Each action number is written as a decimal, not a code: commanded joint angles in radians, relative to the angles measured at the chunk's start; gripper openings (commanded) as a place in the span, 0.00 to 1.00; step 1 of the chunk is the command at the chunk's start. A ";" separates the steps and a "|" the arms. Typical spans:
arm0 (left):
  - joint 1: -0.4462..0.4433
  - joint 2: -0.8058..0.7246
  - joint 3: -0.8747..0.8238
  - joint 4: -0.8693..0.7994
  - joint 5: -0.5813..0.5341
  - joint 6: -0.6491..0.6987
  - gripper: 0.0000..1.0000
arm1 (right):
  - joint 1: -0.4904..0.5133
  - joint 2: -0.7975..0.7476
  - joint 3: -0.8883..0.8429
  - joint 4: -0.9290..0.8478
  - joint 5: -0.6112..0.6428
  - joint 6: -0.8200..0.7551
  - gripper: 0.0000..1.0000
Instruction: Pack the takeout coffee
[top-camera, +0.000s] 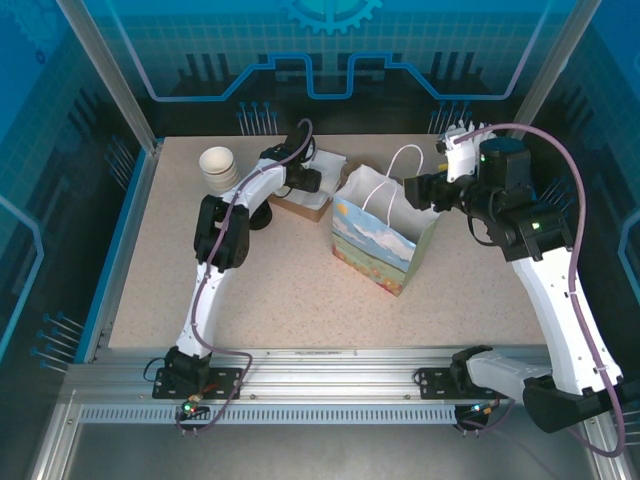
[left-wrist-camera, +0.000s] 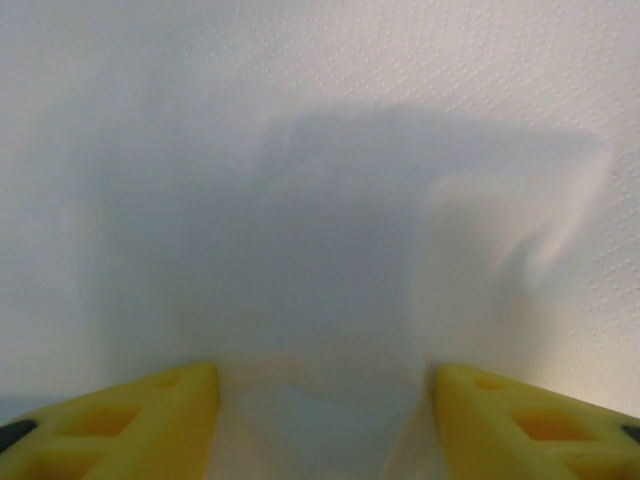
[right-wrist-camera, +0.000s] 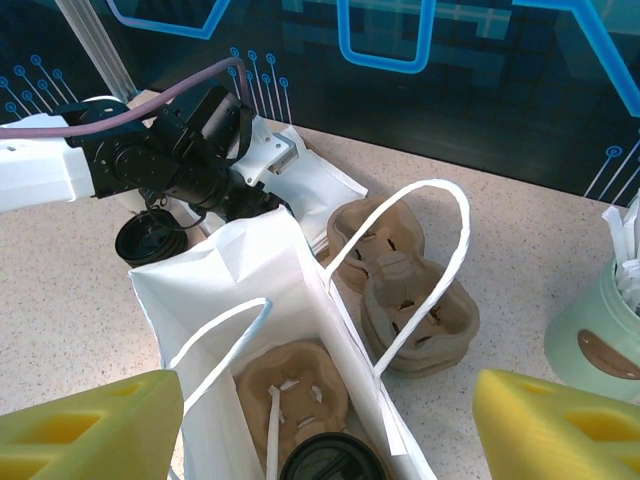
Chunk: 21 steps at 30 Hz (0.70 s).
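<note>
The takeout coffee (right-wrist-camera: 335, 462) sits inside the white gift bag (right-wrist-camera: 230, 290); its round black lid shows at the bottom edge of the right wrist view, and the cup body is hidden. It rests in a brown pulp carrier (right-wrist-camera: 295, 385) on the bag's floor. My right gripper (right-wrist-camera: 330, 390) hangs open above the bag's mouth, at the bag's right rim (top-camera: 425, 190). My left gripper (left-wrist-camera: 325, 380) is down on a stack of white napkins (left-wrist-camera: 330, 200), its yellow fingers (left-wrist-camera: 150, 410) apart with napkin paper between them. In the top view it (top-camera: 315, 180) is left of the bag (top-camera: 375, 240).
A stack of empty pulp carriers (right-wrist-camera: 410, 290) lies behind the bag. A loose black lid (right-wrist-camera: 150, 238) rests beside the left arm (right-wrist-camera: 150, 165). White paper cups (top-camera: 218, 165) stand at the back left. A pale green holder (right-wrist-camera: 600, 335) is at the right.
</note>
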 joint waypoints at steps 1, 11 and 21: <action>0.005 0.030 0.022 -0.052 -0.007 0.018 0.55 | 0.000 -0.002 -0.012 0.019 -0.020 -0.013 0.78; 0.005 -0.023 0.011 -0.041 0.016 -0.002 0.41 | 0.006 0.005 -0.015 0.005 -0.023 -0.019 0.78; 0.004 -0.080 -0.017 -0.020 0.022 -0.005 0.32 | 0.009 0.015 -0.021 0.000 -0.034 -0.018 0.77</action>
